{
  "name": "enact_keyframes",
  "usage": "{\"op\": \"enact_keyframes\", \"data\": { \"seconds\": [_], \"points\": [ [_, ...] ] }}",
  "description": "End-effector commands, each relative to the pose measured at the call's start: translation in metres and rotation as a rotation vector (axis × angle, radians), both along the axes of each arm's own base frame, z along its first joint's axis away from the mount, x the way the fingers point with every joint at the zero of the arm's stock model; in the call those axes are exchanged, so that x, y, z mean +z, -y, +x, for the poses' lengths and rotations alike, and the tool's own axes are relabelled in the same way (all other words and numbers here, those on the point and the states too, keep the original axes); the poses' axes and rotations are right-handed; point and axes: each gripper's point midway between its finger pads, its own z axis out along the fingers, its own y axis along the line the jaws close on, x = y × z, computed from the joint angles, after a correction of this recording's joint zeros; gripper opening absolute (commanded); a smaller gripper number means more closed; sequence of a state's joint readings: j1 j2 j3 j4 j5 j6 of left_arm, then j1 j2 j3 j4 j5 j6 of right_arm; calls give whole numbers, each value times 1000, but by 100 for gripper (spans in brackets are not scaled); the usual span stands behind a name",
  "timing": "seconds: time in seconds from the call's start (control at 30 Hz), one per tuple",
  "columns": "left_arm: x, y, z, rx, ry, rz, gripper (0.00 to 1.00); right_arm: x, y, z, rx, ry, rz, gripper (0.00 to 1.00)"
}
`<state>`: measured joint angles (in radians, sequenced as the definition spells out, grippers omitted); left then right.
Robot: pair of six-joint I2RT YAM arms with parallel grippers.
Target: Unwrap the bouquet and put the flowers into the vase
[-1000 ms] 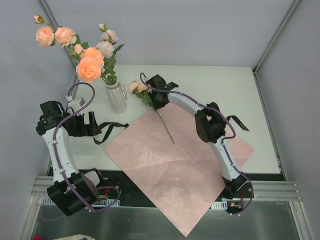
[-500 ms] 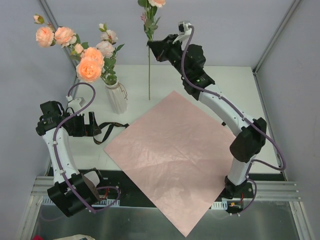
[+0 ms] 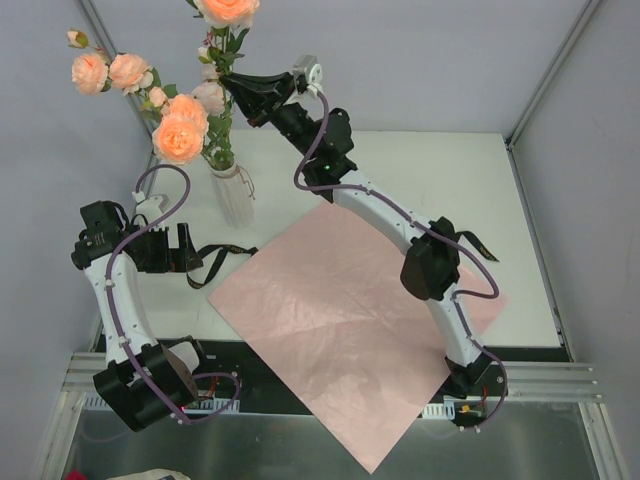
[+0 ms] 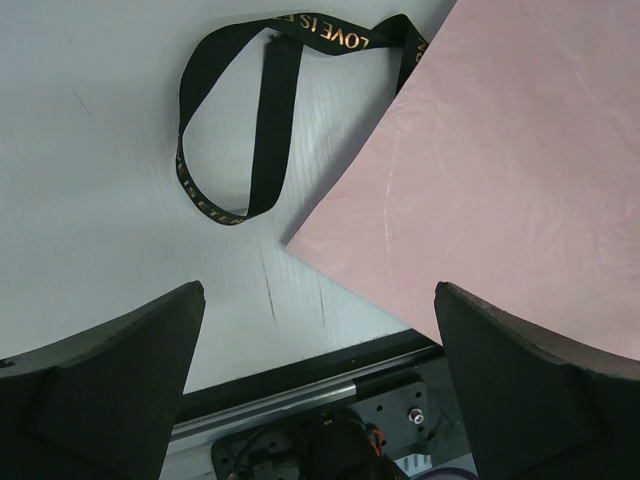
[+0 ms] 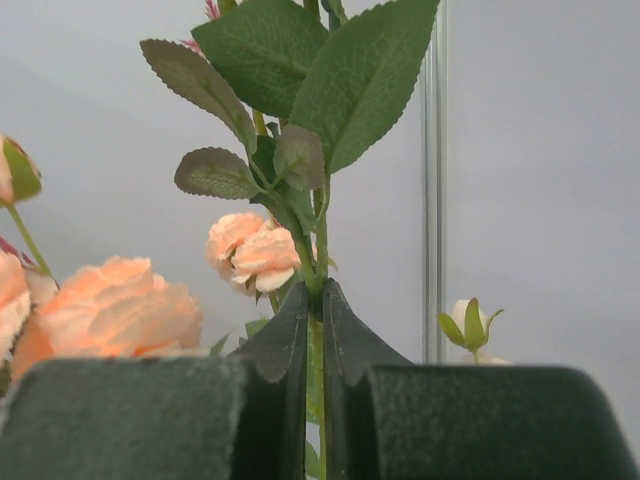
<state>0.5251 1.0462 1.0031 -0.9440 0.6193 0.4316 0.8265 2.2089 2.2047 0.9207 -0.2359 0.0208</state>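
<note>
A rose stem (image 5: 318,245) is clamped by the fingers of the right gripper (image 3: 243,93), raised over the vase (image 3: 234,197) and its seated flowers (image 3: 180,135); the left gripper (image 4: 318,320) is spread wide, empty. The vase could be tipped by snagged leaves (image 5: 360,70); its narrow mouth could be missed.

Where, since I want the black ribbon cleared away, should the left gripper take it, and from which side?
Probably from straight above, pinching across the straight middle strip of the ribbon: it lies flat on the table, ahead of the open left gripper.
</note>
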Motion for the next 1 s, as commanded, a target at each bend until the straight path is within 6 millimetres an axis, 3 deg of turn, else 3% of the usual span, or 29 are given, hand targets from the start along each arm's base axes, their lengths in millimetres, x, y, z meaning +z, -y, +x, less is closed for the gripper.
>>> {"op": "enact_keyframes", "data": {
  "seconds": [0.0,0.5,0.63,0.97],
  "points": [
    [11,0,2,-16,2,-6,99,43,20,-22,-23,203,96,0],
    [19,-8,-4,-30,-46,38,99,8,6,-2,-36,206,142,0],
    [17,-6,0,-28,-61,3,99,-14,-1,4,-22,178,107,1],
    [18,-3,-1,-29,-48,-8,99,-111,-34,14,7,12,-21,1]
  ]
}}
